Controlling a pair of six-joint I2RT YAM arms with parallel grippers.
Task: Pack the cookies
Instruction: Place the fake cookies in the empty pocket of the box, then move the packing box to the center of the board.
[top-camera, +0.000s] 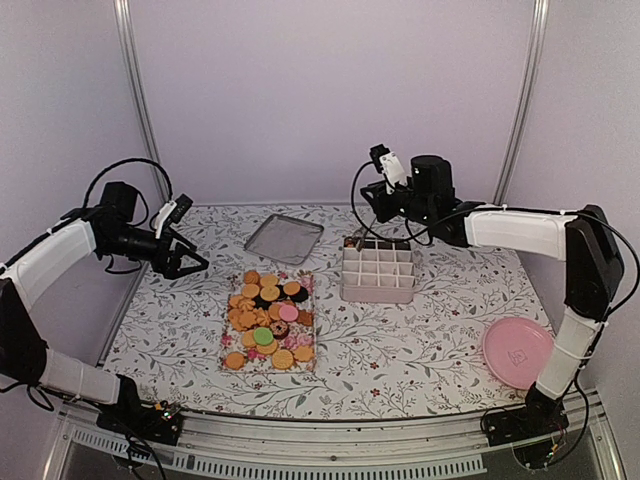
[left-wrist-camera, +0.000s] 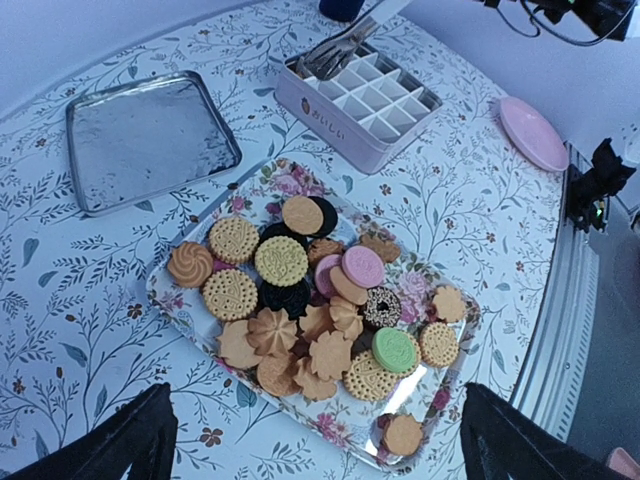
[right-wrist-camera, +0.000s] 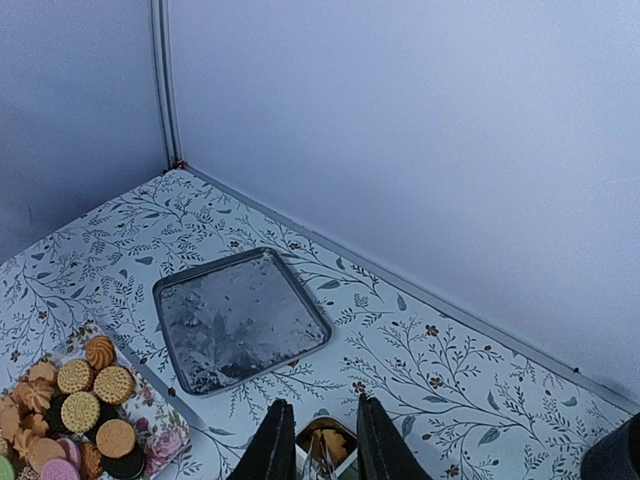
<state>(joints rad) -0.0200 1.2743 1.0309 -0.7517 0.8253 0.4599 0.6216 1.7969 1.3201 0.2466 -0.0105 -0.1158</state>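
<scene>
The cookies lie heaped on a flowered tray in the middle of the table; they are mostly golden, with some dark, two pink and one green. My left gripper hangs open and empty to the left of the tray, its fingers wide apart above the table. My right gripper is over the far left corner of the pink divided box. It holds silver tongs that reach down into a corner cell, where one golden cookie lies.
A square metal lid lies flat behind the tray, left of the box. A large pink plate sits at the front right near the right arm's base. Walls close the back and sides.
</scene>
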